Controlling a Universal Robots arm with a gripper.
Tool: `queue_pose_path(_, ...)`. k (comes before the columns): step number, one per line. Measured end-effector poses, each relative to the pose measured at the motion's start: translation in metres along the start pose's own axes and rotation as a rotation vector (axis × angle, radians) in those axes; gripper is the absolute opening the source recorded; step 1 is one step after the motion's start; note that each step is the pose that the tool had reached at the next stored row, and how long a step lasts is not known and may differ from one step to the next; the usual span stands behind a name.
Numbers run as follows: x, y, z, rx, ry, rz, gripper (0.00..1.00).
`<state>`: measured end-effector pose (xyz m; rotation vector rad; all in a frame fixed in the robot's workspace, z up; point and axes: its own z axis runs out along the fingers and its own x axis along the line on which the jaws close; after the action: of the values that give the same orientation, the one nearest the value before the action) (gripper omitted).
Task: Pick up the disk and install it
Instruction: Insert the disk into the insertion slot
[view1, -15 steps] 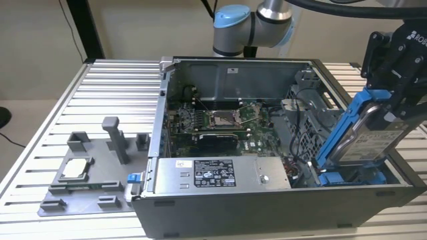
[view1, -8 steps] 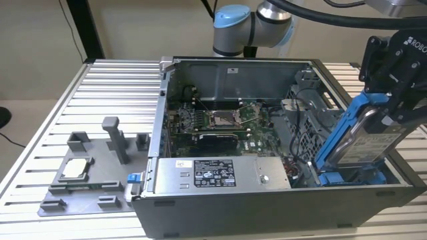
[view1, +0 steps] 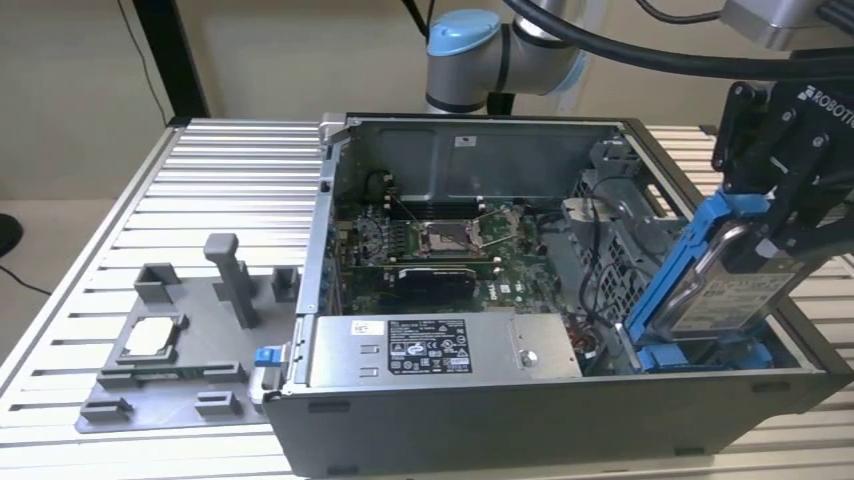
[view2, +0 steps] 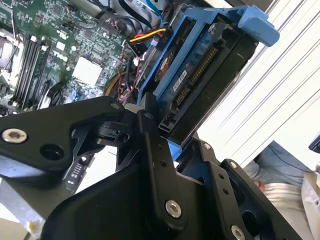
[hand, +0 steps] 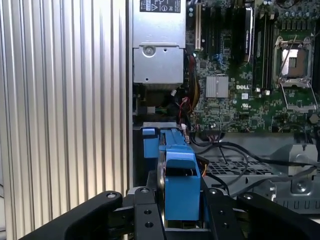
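The disk (view1: 727, 292), silver-grey with a white label and clipped in a bright blue frame, stands steeply tilted at the exterior view's right end of the open computer case (view1: 534, 415). Its lower end reaches down into the case by the front corner. My gripper (view1: 790, 215) is shut on the disk's upper part. In the second wrist view the black fingers (view2: 155, 145) clamp the disk (view2: 200, 75) on both sides, connector edge showing. In the first wrist view the blue frame (hand: 179, 172) rises between the fingers (hand: 145, 215) of my gripper (hand: 178, 212).
Inside the case lie the green motherboard (view1: 441, 245) and a grey power supply box (view1: 427, 345). A grey fixture (view1: 174, 350) holding a small square chip (view1: 150, 338) sits on the slatted table (view1: 227, 180). A person's sleeve (view2: 287, 175) appears beyond the table.
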<state>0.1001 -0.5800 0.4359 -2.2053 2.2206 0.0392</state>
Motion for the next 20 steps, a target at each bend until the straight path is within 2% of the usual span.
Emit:
queue_pose_path(7, 0.0003, -0.0001, 0.0083, 0.0, 0.0, 0.0, 0.0)
queue_pose_path(20, 0.0009, -0.0003, 0.028, 0.0, -0.0001, 0.0, 0.0)
